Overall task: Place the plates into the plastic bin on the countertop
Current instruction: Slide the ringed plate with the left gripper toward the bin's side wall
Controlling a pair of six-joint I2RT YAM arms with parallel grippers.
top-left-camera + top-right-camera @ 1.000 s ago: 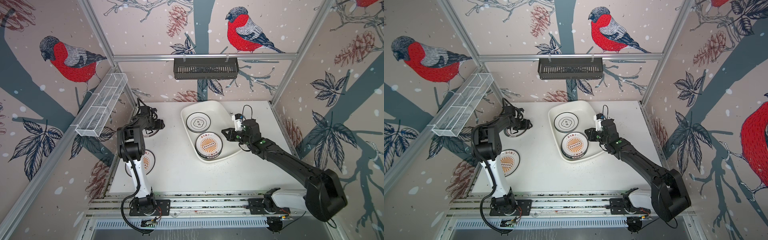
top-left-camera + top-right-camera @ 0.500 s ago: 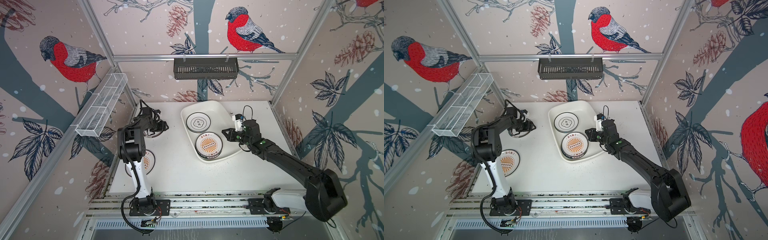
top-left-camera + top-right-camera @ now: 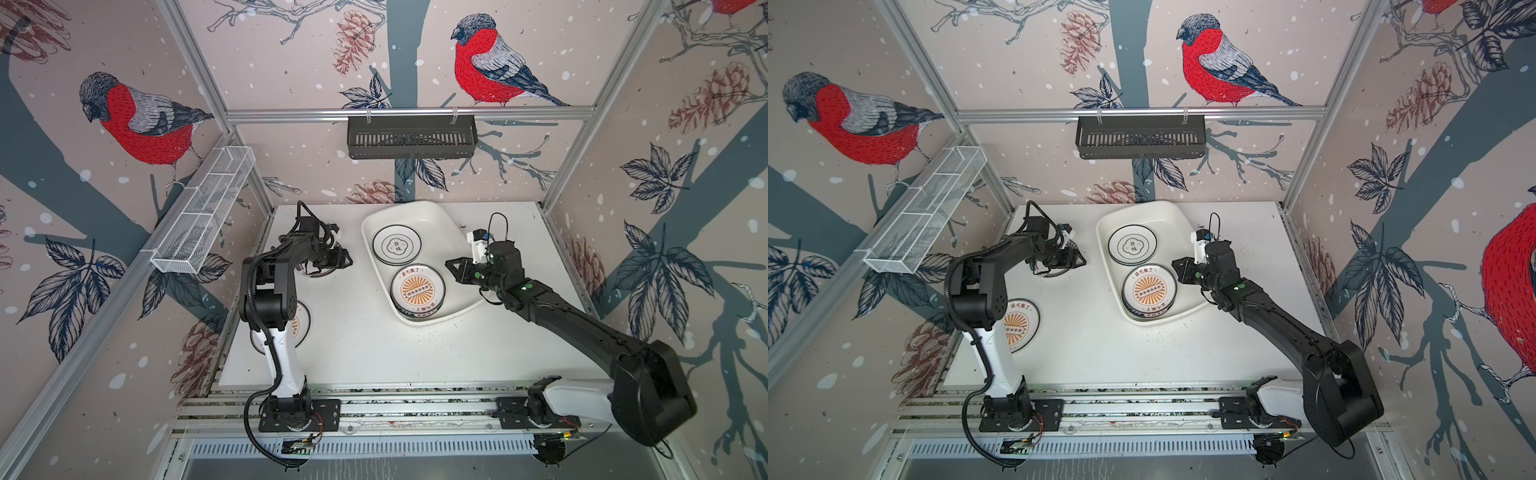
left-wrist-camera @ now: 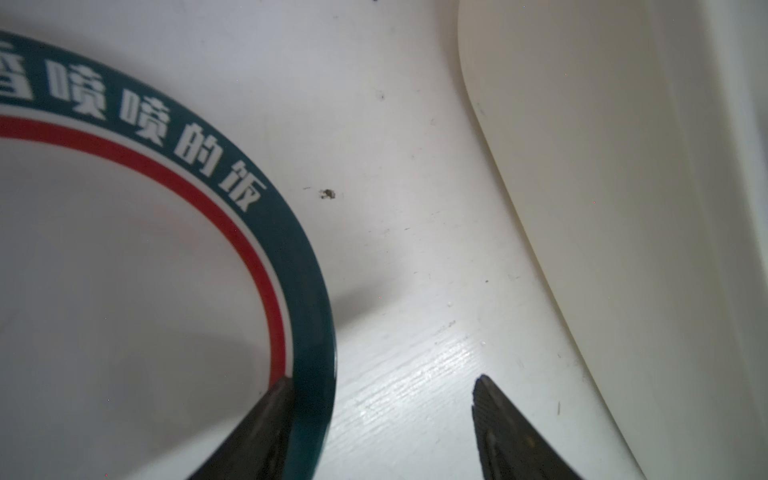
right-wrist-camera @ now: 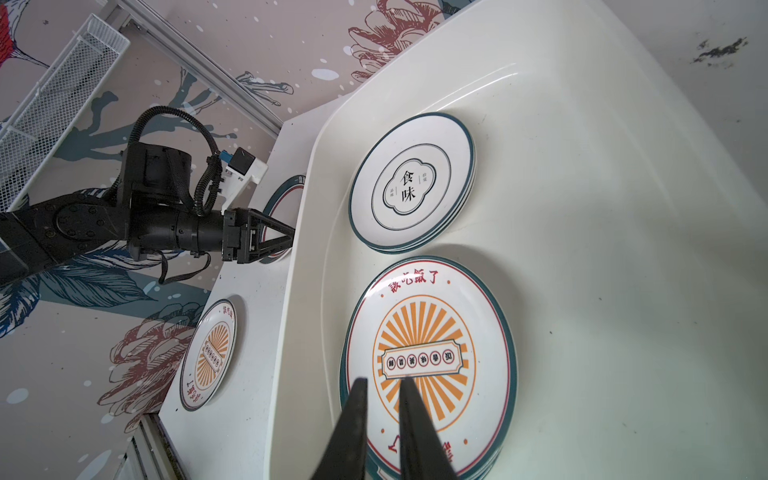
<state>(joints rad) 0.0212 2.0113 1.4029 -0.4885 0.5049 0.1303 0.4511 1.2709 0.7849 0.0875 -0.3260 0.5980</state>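
Plates done: two piles, topped by an emblem plate [image 3: 396,248] and a sunburst plate [image 3: 417,289], were seen in the plastic bin [image 3: 436,222].
Plates left out: a green-banded plate [image 4: 124,270] and a second sunburst plate [image 3: 1023,324] were seen on the tabletop [image 3: 374,353].
Left claw [image 4: 383,379]: spread across the banded rim, nothing gripped.
Right claw [image 5: 384,379]: nearly closed, empty, above the bin.

Black arms [image 3: 582,328], white base links [image 3: 282,357], corrugated cables [image 3: 248,286]

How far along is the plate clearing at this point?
Done: emblem plate and sunburst plate lie in the plastic bin. In hand: left gripper, open, straddles the edge of the teal-rimmed plate on the countertop, not yet gripped. Left: that plate and the second sunburst plate. Right gripper is shut, empty, over the bin.
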